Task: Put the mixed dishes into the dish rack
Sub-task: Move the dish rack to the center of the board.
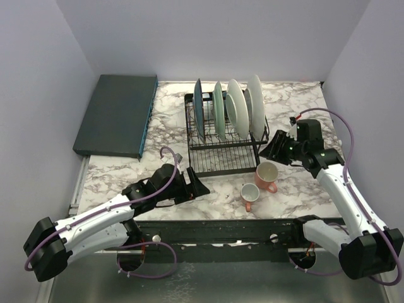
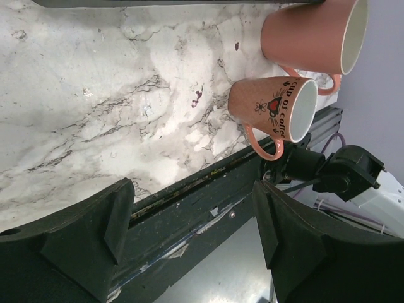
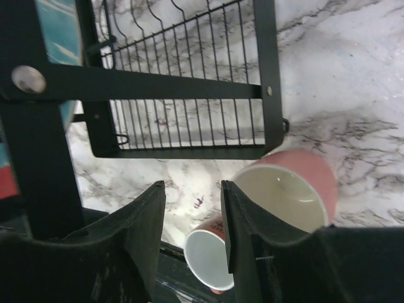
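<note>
Two salmon-pink mugs stand on the marble counter, just beyond the front right corner of the black wire dish rack. Four plates stand on edge in the rack.

The larger mug is nearer the rack. The smaller mug sits just in front of it, with its handle pointing to the counter's near edge.

The right claw hangs close behind and above the larger mug, so it looks the nearer arm for that one. Its fingers are partly apart and hold nothing.

The left claw lies low, to the left of the smaller mug, with bare counter between them. It is wide open and empty, and it points along the counter toward the mugs.

The left wrist view shows the smaller mug's side, printed with a heart and "cup of coffee", and both handles. The right wrist view looks down into both mug mouths past the rack's corner.
</note>
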Robot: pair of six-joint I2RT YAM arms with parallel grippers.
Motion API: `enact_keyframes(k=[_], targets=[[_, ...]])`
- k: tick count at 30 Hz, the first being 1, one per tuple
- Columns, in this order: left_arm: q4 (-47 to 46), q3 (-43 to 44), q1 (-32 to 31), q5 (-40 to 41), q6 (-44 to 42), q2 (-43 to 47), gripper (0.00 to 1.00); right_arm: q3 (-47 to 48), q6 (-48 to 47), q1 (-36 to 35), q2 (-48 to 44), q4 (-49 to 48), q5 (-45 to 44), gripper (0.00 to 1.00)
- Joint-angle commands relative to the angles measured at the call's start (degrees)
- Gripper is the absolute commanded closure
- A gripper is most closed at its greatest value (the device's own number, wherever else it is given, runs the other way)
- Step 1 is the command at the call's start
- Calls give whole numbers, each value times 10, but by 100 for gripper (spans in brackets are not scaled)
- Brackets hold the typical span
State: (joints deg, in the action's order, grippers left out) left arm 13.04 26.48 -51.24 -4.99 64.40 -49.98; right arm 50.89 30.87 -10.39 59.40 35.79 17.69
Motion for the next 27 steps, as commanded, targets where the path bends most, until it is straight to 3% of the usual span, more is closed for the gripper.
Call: enact_keyframes(k=[1,10,27], targets=[[8,9,-3,22,-4,-3,18,6,54,0,6,-58,30,54],[6,13,-3,27,-17,-10,18,-4,114,1,41,-129,-20,54],[8,-10,-3,32,-17,29,17,64,105,1,173,-213,-42,54]])
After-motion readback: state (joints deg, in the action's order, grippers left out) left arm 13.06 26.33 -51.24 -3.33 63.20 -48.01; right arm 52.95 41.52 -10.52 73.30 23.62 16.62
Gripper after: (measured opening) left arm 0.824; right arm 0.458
